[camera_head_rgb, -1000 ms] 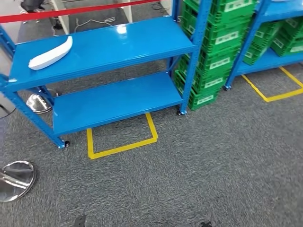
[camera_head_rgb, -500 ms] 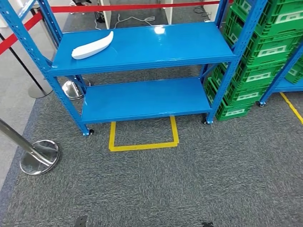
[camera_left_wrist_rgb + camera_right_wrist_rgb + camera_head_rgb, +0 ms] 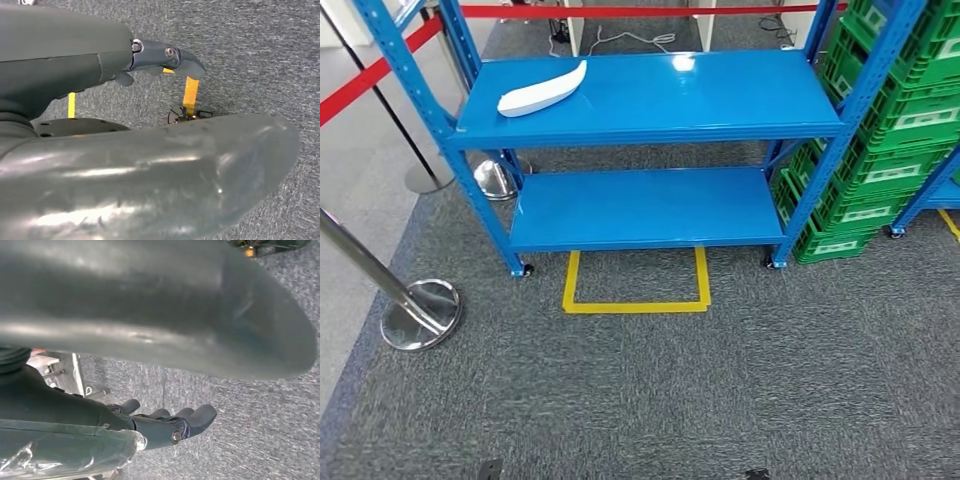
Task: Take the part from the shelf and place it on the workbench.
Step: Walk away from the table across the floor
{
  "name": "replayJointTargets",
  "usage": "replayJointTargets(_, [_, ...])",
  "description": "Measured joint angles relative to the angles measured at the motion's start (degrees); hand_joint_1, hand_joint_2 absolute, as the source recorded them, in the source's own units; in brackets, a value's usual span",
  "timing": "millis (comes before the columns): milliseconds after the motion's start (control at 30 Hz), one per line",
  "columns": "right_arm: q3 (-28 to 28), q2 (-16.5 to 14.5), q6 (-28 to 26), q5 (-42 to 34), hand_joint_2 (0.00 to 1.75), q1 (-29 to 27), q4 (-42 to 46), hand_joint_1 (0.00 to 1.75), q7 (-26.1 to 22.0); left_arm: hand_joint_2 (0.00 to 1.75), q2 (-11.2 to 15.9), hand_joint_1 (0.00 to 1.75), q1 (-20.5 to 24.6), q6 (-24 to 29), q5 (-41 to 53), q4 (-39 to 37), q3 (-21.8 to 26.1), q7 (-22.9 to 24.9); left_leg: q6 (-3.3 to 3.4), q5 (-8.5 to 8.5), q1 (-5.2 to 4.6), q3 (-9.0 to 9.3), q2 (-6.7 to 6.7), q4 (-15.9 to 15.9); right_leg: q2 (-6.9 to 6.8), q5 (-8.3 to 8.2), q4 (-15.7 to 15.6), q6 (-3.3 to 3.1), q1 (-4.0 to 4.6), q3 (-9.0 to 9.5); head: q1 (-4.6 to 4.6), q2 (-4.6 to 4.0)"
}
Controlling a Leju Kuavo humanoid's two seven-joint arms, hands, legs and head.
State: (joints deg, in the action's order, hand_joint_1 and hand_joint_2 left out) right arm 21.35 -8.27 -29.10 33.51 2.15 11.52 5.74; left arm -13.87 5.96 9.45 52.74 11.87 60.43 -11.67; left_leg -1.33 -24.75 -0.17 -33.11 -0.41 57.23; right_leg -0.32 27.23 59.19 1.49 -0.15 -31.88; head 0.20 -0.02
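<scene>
A long, curved white part [image 3: 543, 92] lies on the left end of the upper board of a blue shelf [image 3: 682, 100], seen ahead in the head view. The lower board [image 3: 644, 208] carries nothing. In the left wrist view my left hand [image 3: 151, 135] hangs over grey carpet, its thick thumb and straight dark fingers [image 3: 170, 54] apart and holding nothing. In the right wrist view my right hand [image 3: 158, 340] hangs the same way, fingers [image 3: 188, 419] stretched out and holding nothing. Both hands are far from the part.
Stacked green crates [image 3: 901, 110] stand to the right of the shelf. Chrome stanchion bases [image 3: 422, 312] [image 3: 495, 178] with a red belt [image 3: 365, 78] stand at the left. A yellow tape square [image 3: 637, 300] marks the carpet in front of the shelf.
The whole picture has shifted: the camera has turned, and the shelf now sits square and nearer the middle. The white part lies where it was on the shelf.
</scene>
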Motion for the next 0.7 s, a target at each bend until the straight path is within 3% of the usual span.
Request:
replayJointTargets(67, [0.00, 0.00, 0.04, 0.02, 0.00, 0.04, 0.01, 0.00, 0.01, 0.00, -0.01, 0.00, -0.09, 0.01, -0.01, 0.00, 0.01, 0.00, 0.58, 0.05, 0.11, 0.15, -0.06, -0.47, -0.04, -0.02, -0.25, 0.71, -0.07, 0.07, 0.07, 0.00])
replayJointTargets(133, [0.01, 0.01, 0.05, 0.03, 0.00, 0.11, 0.01, 0.00, 0.01, 0.00, -0.03, 0.00, -0.13, 0.01, -0.01, 0.00, 0.01, 0.00, 1.19, 0.24, 0.34, 0.47, -0.07, -0.93, 0.05, 1.47, 1.86, 1.35, -0.07, -0.87, 0.36, 0.00])
replayJointTargets(233, [0.02, 0.01, 0.05, 0.03, 0.00, 0.05, 0.00, 0.00, 0.03, 0.00, -0.03, 0.00, -0.05, 0.00, -0.01, 0.01, 0.01, 0.00, 1.73, 0.17, 0.34, 0.57, -0.07, -1.03, 0.16, 6.38, 12.21, 1.95, -0.14, -5.93, 0.82, 0.00])
replayJointTargets(267, [0.02, 0.01, 0.05, 0.03, 0.00, -0.03, 0.00, 0.00, 0.06, 0.00, -0.02, 0.00, -0.09, 0.00, -0.01, 0.01, 0.01, 0.00, 1.78, 0.14, 0.32, 0.59, -0.10, -1.03, 0.16, 7.03, 14.84, 2.07, -0.18, -7.31, 0.85, 0.00])
replayJointTargets(300, [0.02, 0.01, 0.07, 0.02, 0.00, -0.10, 0.00, 0.00, 0.09, 0.00, -0.01, 0.00, -0.14, 0.00, -0.02, 0.00, 0.02, 0.00, 1.77, 0.11, 0.32, 0.64, -0.16, -1.01, 0.15, 6.52, 15.30, 2.15, -0.23, -7.68, 0.89, 0.00])
replayJointTargets(333, [0.03, 0.01, 0.09, 0.02, 0.00, -0.13, 0.00, 0.00, 0.13, 0.00, -0.02, 0.00, -0.18, 0.00, -0.02, 0.00, 0.02, 0.00, 1.72, 0.08, 0.33, 0.73, -0.25, -1.00, 0.15, 5.02, 13.66, 2.19, -0.31, -7.01, 0.89, 0.00])
replayJointTargets(400, [0.04, 0.01, 0.13, 0.01, 0.00, -0.06, 0.00, 0.00, 0.16, 0.00, -0.04, 0.00, -0.20, -0.01, -0.02, 0.00, 0.02, 0.00, 1.35, -0.10, 0.31, 0.93, -0.43, -0.86, 0.23, 1.17, 6.13, 2.24, -0.50, -3.45, 0.91, 0.00])
replayJointTargets(467, [0.04, 0.01, 0.25, -0.04, 0.00, 0.06, 0.00, 0.00, 0.16, 0.00, -0.02, 0.00, -0.17, -0.01, -0.01, 0.00, 0.01, 0.00, 0.72, -0.28, 0.13, 0.90, -0.54, -0.55, 0.56, -0.54, 0.79, 1.71, -0.56, -0.80, 0.85, 0.00])
replayJointTargets(600, [0.08, -0.01, 1.27, -0.14, 0.00, -0.01, 0.00, 0.00, 0.25, 0.00, -0.01, 0.00, -0.20, -0.05, 0.04, 0.00, 0.01, 0.00, -0.39, -0.59, 0.29, 0.68, -0.55, -0.35, 0.73, -0.77, -0.05, -0.01, -0.37, -0.60, 0.78, 0.00])
replayJointTargets(667, [0.10, -0.02, 1.97, -0.22, 0.00, 0.04, 0.00, 0.00, 0.26, 0.00, -0.01, 0.00, -0.14, -0.07, 0.07, 0.01, 0.00, 0.00, -0.93, -2.92, 0.42, -0.87, -0.44, 3.07, 0.61, -0.94, -0.20, -0.69, -0.52, -0.62, 0.54, 0.00])
replayJointTargets(700, [0.12, -0.01, 2.41, -0.30, 0.00, 0.06, 0.00, 0.00, 0.25, 0.00, -0.01, 0.00, -0.12, -0.08, 0.08, 0.01, 0.00, 0.00, -1.18, -4.70, 0.45, -2.54, -0.39, 6.63, 0.53, -0.93, -0.20, -0.89, -0.52, -0.66, 0.41, 0.00])
